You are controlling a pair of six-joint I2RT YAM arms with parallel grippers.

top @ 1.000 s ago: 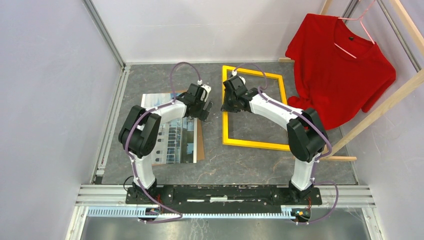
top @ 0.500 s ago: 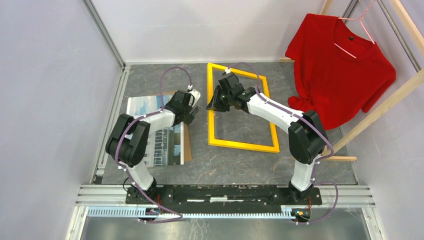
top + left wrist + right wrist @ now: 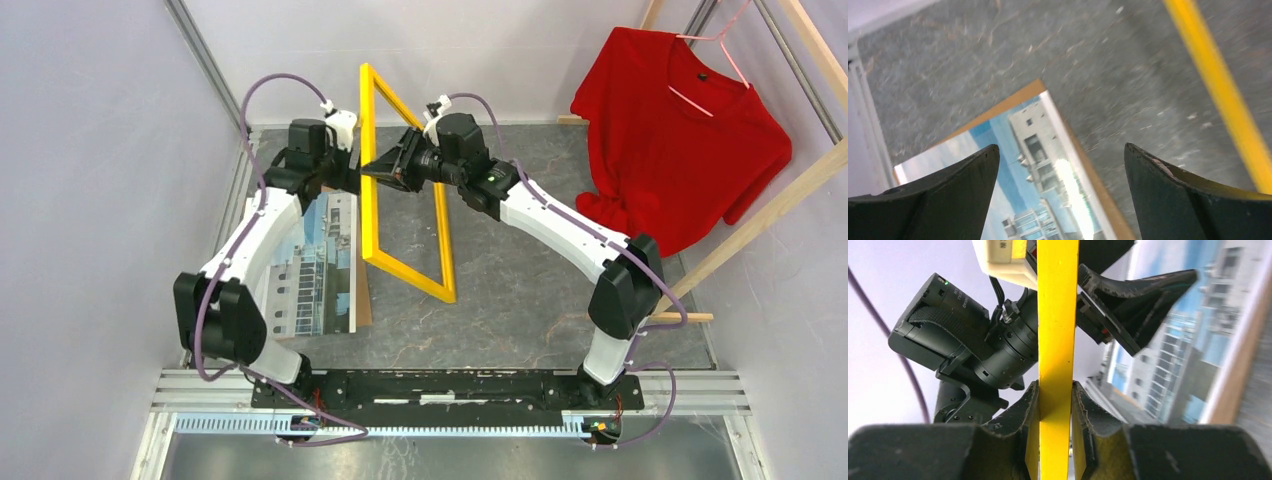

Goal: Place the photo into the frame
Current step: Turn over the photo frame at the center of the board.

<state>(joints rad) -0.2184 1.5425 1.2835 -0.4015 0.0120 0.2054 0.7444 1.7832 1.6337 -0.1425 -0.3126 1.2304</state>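
Tipped up since 1 second ago, from flat on the grey marbled table [image 3: 520, 290] to steeply on edge: large rectangular bright yellow picture frame [image 3: 410, 278], right rail low, left rail high. Seen from above, pinched on its left rail by the right gripper [image 3: 385, 168]. Raised and shifted slightly left meanwhile, left gripper [image 3: 338, 178], hovering over the large paper print [image 3: 305, 270] of white buildings against blue sky, face up on a brown fibreboard backing panel [image 3: 364, 300] just left of the frame.

From the left wrist: fingers [image 3: 938, 200] spread wide, holding nothing, above the print's far corner, a yellow rail to the right.

From the right wrist: both pads clamped flat against the yellow rail [image 3: 1057, 315], print and left gripper beyond.

Probably mid-flip, turning the frame back side up. Next, likely: lower it face down without dragging across the print, release, then take the print by 1 edge.
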